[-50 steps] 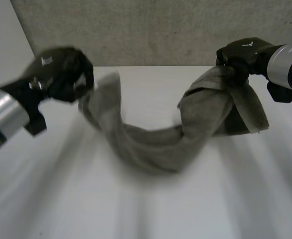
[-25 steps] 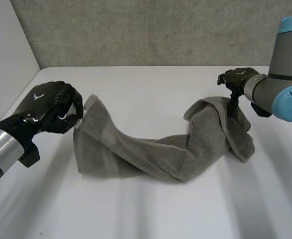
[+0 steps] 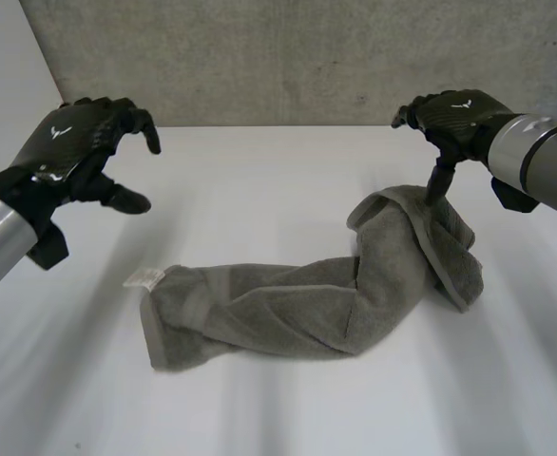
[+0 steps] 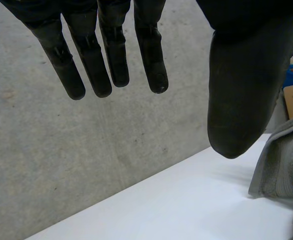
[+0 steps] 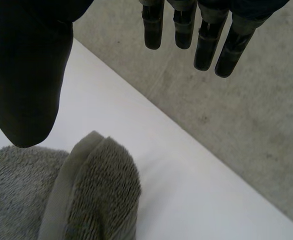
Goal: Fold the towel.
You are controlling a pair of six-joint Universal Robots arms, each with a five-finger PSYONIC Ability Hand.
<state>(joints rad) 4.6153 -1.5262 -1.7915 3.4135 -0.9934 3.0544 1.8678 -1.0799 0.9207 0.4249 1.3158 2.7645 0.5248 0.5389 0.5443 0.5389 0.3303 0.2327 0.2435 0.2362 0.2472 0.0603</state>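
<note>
1. Head view: A grey towel (image 3: 307, 304) lies twisted in a long roll across the centre of a white table (image 3: 278, 408), one end bunched at centre right, the other flattened at lower left with a small white label (image 3: 145, 277) sticking out. The left hand (image 3: 74, 142) hovers at upper left, well apart from the cloth, fingers spread and holding nothing. The right hand (image 3: 459, 116) hangs at upper right above the bunched end, also unclenched, one digit pointing down at the cloth; contact cannot be made out. With both hands free and the cloth roped, the fold looks barely begun. The towel probably needs spreading flat first.

2. Left wrist view: The straight fingers (image 4: 111, 55) and thumb (image 4: 236, 100) stand wide apart with nothing between them. A corner of the towel (image 4: 281, 165) rests on the table just beyond the thumb, consistent with a hand raised clear of the cloth.

3. Right wrist view: The fingers (image 5: 206, 40) are straight and the thumb (image 5: 26, 75) hangs over the towel's (image 5: 86, 200) thick hemmed fold, gripping nothing.

4. Setting: The tabletop is smooth, bare and matte. A rough grey concrete wall (image 3: 288, 57) closes the back, and a pale side wall (image 3: 12, 95) stands at upper left.
</note>
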